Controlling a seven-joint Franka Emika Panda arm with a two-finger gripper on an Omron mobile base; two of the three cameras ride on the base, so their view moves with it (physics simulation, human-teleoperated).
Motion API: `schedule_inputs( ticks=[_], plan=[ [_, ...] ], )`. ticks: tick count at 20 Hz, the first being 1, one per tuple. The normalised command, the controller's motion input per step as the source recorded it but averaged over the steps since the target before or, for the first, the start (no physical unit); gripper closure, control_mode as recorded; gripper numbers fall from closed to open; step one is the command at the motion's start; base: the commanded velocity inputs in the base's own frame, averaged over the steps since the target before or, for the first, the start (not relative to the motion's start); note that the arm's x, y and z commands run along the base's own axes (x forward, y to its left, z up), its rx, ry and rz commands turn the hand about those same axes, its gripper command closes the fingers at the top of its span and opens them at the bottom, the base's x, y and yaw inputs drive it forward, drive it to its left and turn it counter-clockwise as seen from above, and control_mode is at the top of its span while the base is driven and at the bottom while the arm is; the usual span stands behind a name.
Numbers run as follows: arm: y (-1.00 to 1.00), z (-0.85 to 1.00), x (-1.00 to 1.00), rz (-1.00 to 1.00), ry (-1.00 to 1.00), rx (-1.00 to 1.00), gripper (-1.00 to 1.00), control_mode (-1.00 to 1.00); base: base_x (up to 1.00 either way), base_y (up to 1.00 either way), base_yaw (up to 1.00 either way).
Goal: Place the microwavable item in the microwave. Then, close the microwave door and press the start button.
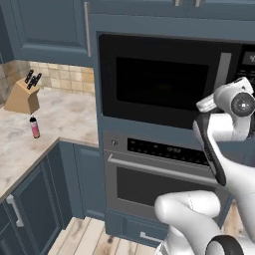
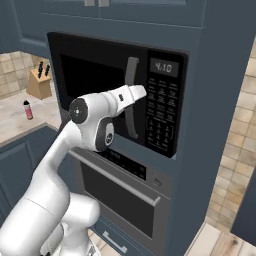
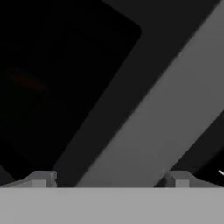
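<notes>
The microwave door (image 2: 100, 90) is shut, a wide slab of glossy black with a dark glass window, flush in the blue-grey cabinet front. Down its right side runs the vertical grey handle strip (image 2: 131, 97), matte, slightly bowed, and in the hand view it (image 3: 148, 131) cuts across as a broad pale bar passing straight between the two dark fingertips (image 3: 43, 179). The gripper (image 3: 109, 181) has its jaws spread wide, straddling that strip with nothing clamped; whether a fingertip actually touches the strip or the glass I can't tell. Just past the strip from the gripper sits the keypad panel (image 2: 162, 117), rows of small pale buttons under a lit display. The white arm (image 2: 95, 120) rises from the base, bends at a round dark-capped joint and pushes its wrist forward, right up at the door front. Below the gripper is the oven (image 1: 159, 174) with a long silver bar handle. Well off to the gripper's left, on the mottled stone counter (image 1: 60, 119), stand a wooden knife block (image 1: 22, 94) and a small pink bottle (image 1: 34, 127) with a black cap.
</notes>
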Motion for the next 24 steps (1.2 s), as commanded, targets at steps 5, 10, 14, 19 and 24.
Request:
schedule_inputs(
  ticks=[5,10,14,19,24],
  plan=[
    [0.00,0.79,-1.00,0.00,-0.04,0.00,-1.00,-1.00,0.00,0.00,0.00],
    [0.00,0.71,-0.98,0.00,0.08,0.05,-1.00,-1.00,0.00,0.00,0.00],
    [0.00,0.08,-0.78,0.00,0.35,0.07,-1.00,-1.00,0.00,0.00,0.00],
    [0.08,-0.34,-0.81,0.00,0.46,0.02,-1.00,-1.00,0.00,0.00,0.00],
    [0.50,-0.98,-0.47,0.00,0.27,-0.06,-1.00,-1.00,0.00,0.00,0.00]
  ],
)
